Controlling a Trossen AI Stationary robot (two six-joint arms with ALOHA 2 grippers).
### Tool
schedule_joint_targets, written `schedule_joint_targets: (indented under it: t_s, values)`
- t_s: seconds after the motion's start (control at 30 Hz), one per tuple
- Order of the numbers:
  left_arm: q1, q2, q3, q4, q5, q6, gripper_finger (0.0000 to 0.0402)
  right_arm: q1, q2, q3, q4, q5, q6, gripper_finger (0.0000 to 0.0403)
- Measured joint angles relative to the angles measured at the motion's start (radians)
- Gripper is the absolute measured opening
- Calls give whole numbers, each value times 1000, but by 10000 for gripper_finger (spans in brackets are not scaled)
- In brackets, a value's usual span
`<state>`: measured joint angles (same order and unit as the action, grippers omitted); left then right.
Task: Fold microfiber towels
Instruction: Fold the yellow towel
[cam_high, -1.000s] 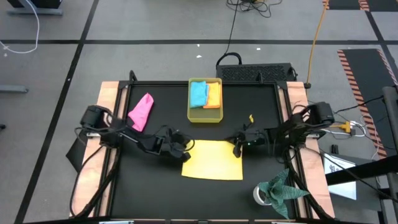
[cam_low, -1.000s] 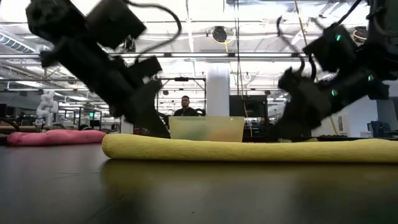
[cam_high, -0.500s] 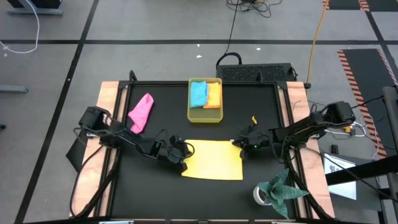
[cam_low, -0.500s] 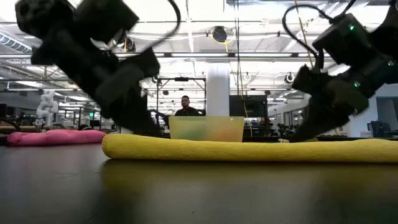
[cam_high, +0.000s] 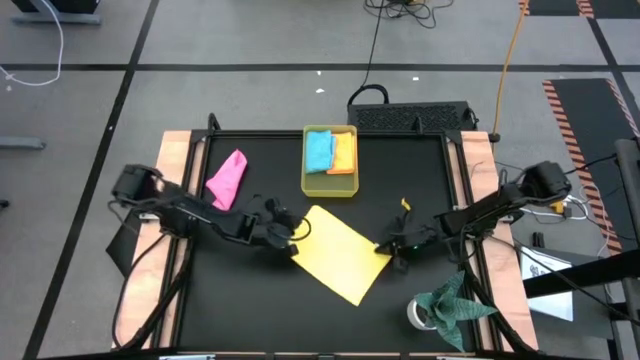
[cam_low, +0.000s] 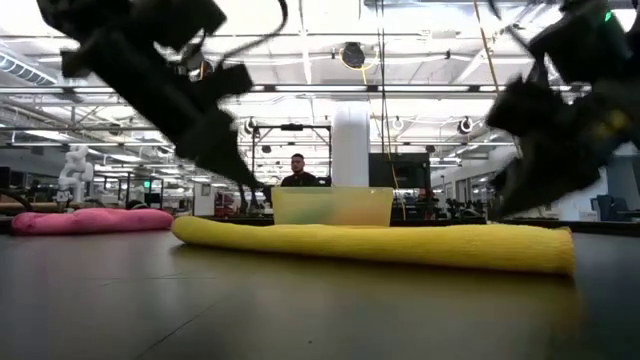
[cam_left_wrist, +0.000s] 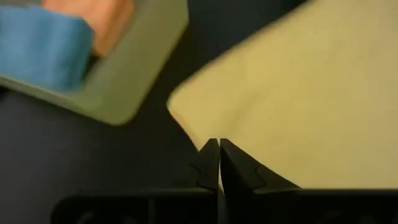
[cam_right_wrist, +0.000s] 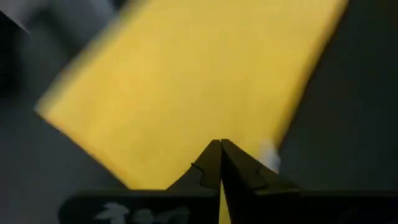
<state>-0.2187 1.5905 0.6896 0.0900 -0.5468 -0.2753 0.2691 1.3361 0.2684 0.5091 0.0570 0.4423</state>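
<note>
I see one yellow towel (cam_high: 339, 252) flat mid-table, long axis diagonal, left gripper (cam_high: 291, 236) and right gripper (cam_high: 388, 250) seemingly pinched on opposite corners, one pink towel (cam_high: 227, 179) far-left, blue and orange towels in the tray (cam_high: 329, 188).

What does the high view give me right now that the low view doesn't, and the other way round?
Only the high view: the yellow towel lies turned diagonally, the left gripper and right gripper at opposite corners; blue towel and orange towel sit in the tray; a potted green plant stands near the table's right edge.

Only the low view: a person beyond the table.

Both: yellow towel flat, pink towel, tray, both arms.
</note>
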Motion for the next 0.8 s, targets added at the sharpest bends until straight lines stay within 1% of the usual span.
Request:
schedule_joint_targets:
  t_s: [0.1,0.13,0.23,0.3,0.37,0.5,0.57,0.6,0.7,0.8]
  values:
    - [-21,-55,1,19,17,-43,18,18,-29,2,84,42,-42,0]
    - [-32,-67,1,25,39,-53,18,21,-28,2,110,46,-54,0]
    - [-59,-65,3,55,134,-60,12,21,-23,1,115,46,-82,0]
    - [-76,-32,1,56,172,-72,4,19,-4,2,97,50,-88,0]
    - [-90,13,1,56,189,-91,5,13,21,0,74,51,-88,0]
    - [-97,112,1,35,189,-121,16,10,87,2,74,48,-62,0]
    - [-89,139,4,16,175,-128,18,12,127,2,82,42,-58,0]
    - [-82,144,5,-6,164,-128,17,15,142,3,95,26,-54,0]
    - [-56,122,6,-104,126,-125,8,35,207,19,169,-73,-32,0]
    - [-36,49,1,-201,110,-95,4,74,257,71,188,-174,-46,0]
